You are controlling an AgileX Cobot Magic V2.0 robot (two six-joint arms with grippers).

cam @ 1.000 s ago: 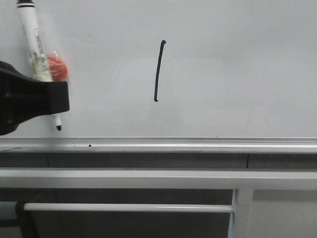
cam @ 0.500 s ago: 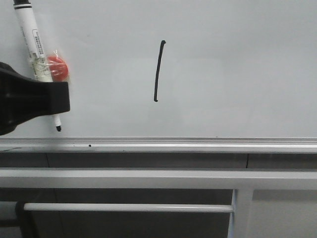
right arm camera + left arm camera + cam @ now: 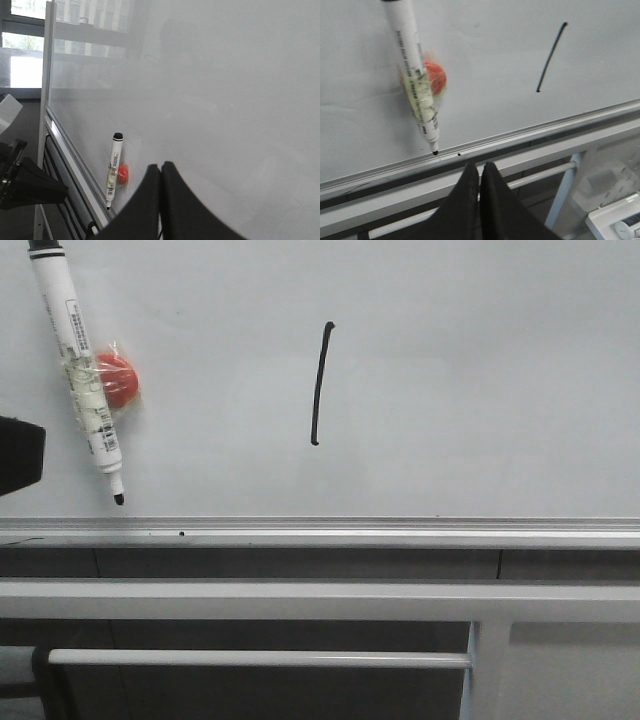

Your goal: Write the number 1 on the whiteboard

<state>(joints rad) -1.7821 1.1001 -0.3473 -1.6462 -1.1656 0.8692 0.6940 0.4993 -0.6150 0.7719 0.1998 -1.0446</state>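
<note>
- Whiteboard [image 3: 480, 370] work looks done: the number 1 [image 3: 319, 385], a thin black near-vertical stroke with a small hook at its top, sits a little left of the board's middle, above the silver edge rail [image 3: 320, 531].
- Nearest the robot, the left gripper [image 3: 480, 172] hangs above the rail with its two black fingers pressed together and nothing between them; in the front view only a dark corner of it shows at the left edge.
- The right gripper [image 3: 160, 172] is also pressed shut and empty, off to the right, looking along the board from the side.
- Below the rail, grey frame bars [image 3: 320, 600] and a thinner white crossbar [image 3: 260, 659] run left to right.
- On the board's left side the marker pen [image 3: 85, 380] hangs tip-down, uncapped, taped to a red magnet [image 3: 117, 378] that seems to hold it there; its black tip is just above the rail.
- Risk, as I judge it: a careless move by the left arm could clip the pen, knock it off, or drag the wet tip and leave a stray mark.
- A sweep towards the middle could smear the fresh stroke.
- Nothing stands between either arm and open space.
</note>
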